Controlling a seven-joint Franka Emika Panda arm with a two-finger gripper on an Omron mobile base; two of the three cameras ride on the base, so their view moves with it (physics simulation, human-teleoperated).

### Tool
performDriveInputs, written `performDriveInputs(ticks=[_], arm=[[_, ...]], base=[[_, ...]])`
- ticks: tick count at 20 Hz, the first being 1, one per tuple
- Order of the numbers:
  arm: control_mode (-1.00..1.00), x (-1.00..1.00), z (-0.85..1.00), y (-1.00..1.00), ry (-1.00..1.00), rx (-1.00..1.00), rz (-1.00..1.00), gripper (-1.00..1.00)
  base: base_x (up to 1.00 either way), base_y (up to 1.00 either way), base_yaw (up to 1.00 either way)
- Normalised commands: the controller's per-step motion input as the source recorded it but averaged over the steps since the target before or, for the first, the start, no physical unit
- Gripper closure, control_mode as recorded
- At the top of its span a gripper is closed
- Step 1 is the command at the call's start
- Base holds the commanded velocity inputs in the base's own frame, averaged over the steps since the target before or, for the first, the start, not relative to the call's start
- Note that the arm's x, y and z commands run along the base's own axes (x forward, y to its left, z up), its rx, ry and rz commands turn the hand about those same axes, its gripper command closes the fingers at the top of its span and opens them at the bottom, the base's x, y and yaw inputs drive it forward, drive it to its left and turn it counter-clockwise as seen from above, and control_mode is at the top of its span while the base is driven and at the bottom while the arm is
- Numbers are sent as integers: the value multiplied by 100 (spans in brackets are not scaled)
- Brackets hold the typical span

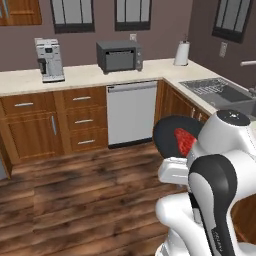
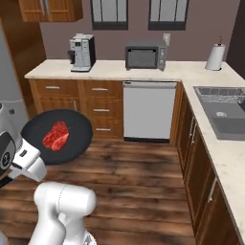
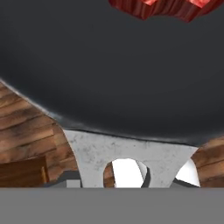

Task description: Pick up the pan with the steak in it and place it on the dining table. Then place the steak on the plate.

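Note:
The black pan [image 2: 72, 127] hangs in the air above the wooden floor, carried level in front of the arm. The red steak [image 2: 56, 135] lies near its middle. My gripper [image 2: 34, 159] is shut on the pan's handle at the rim nearest the arm. In the left base view the pan [image 1: 170, 131] and the steak [image 1: 185, 141] peek out from behind the white arm. In the hand view the pan's dark surface [image 3: 109, 65] is close up, with the steak [image 3: 162, 8] at the top edge and the handle's metallic end [image 3: 131, 151] below. The dining table and the plate are out of view.
An L-shaped beige counter [image 2: 186, 72] carries a coffee machine [image 2: 81, 52], a toaster oven [image 2: 145, 56], a paper towel roll [image 2: 215, 57] and a sink [image 2: 225, 115]. A white dishwasher [image 2: 149, 111] and wooden cabinets [image 2: 62, 103] stand below. Open wooden floor [image 2: 139, 182] lies in front.

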Motion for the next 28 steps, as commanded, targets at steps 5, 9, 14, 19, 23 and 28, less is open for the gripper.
performDriveInputs(ticks=[5, 9, 14, 19, 23, 28], arm=[[100, 0, 0, 0, 0, 0, 0, 100], [100, 0, 0, 0, 0, 0, 0, 100], [100, 0, 0, 0, 0, 0, 0, 100], [100, 0, 0, 0, 0, 0, 0, 100], [100, 0, 0, 0, 0, 0, 0, 100], [100, 0, 0, 0, 0, 0, 0, 100]], base=[[100, -6, 2], [100, -6, 1], [100, -8, 2], [100, -7, 3], [75, 0, 20], [-2, 0, 43]])
